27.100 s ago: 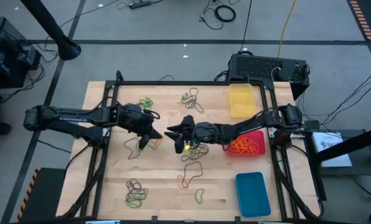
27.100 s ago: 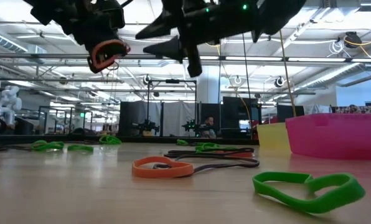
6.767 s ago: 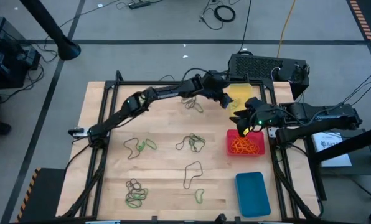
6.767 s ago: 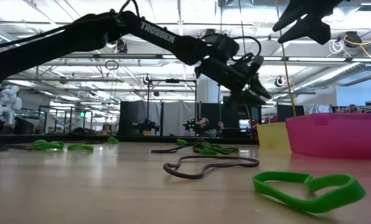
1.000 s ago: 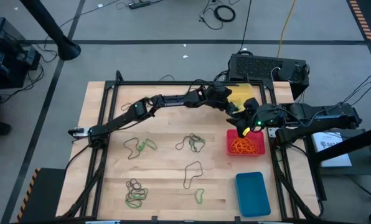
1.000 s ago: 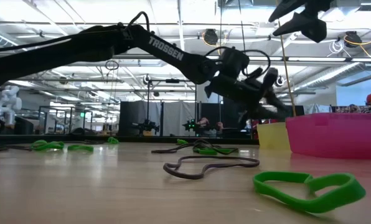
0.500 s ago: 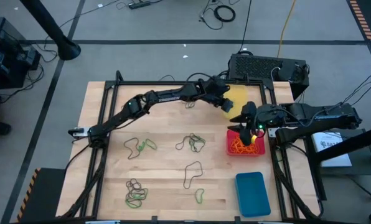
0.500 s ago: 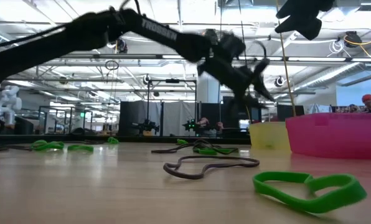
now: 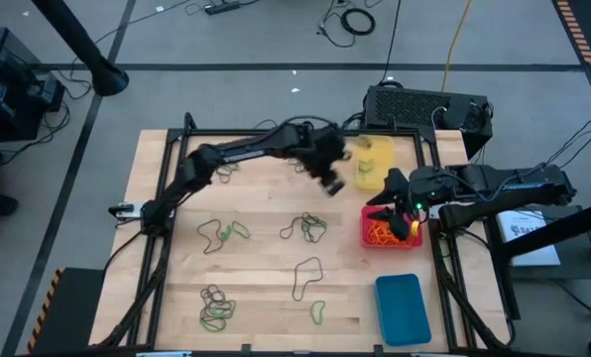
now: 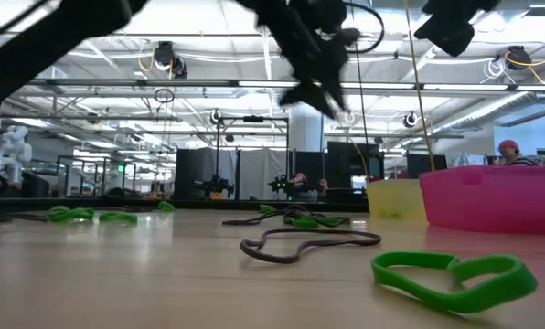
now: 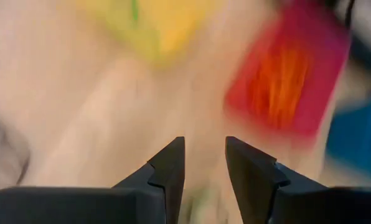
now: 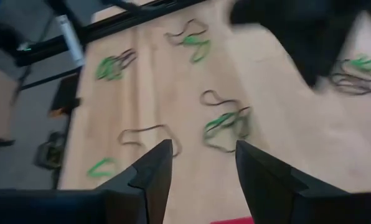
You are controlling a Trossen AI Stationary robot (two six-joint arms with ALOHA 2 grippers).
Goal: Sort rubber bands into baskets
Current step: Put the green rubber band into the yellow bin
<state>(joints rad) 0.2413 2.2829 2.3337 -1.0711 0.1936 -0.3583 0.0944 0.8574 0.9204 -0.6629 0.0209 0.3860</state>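
My left gripper point(image 9: 333, 184) hangs open and empty above the wood, just left of the yellow basket point(image 9: 377, 157). Its wrist view shows a bare gap between the fingers point(image 11: 204, 149). A green rubber band point(image 9: 366, 167) lies in the yellow basket. My right gripper point(image 9: 380, 206) stands open and empty over the red basket point(image 9: 407, 238), which holds orange bands point(image 9: 383, 232). The blue basket point(image 9: 403, 307) sits at the near right. Green and dark rubber bands lie loose on the table, among them a tangle point(image 9: 310, 228) at the middle and a pair point(image 9: 224, 231) farther left.
More bands lie near the front edge: a dark loop point(image 9: 305, 278), a green one point(image 9: 318, 312) and a pile point(image 9: 216, 307). A black frame point(image 9: 276, 132) borders the table. A black box point(image 9: 424, 107) stands behind the yellow basket.
My left gripper has moved right and farther back toward the yellow basket, and tipped to point more steeply down, and opened. My right gripper has rolled about its own axis while moving from the middle of the table to over the red basket and rising a little.
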